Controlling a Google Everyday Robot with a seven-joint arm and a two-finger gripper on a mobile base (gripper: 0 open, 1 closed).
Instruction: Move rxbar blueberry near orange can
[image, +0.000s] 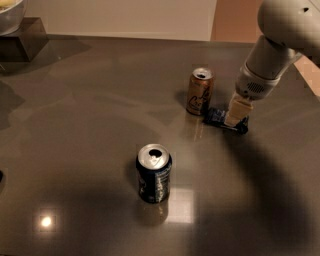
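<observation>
The rxbar blueberry (219, 118) is a flat dark-blue wrapped bar. It lies on the dark table just right of the orange can (200, 92), close to its base. The orange can stands upright, orange-brown with pale script and a silver top. My gripper (236, 116) hangs from the pale arm (280, 40) at the upper right. It is down on the right half of the bar and hides that part.
A dark blue can (154, 173) with a silver top stands upright at the centre front. A dark block (22, 40) with a bowl (10, 12) on it sits at the back left corner. The table's right edge (307, 75) runs behind the arm.
</observation>
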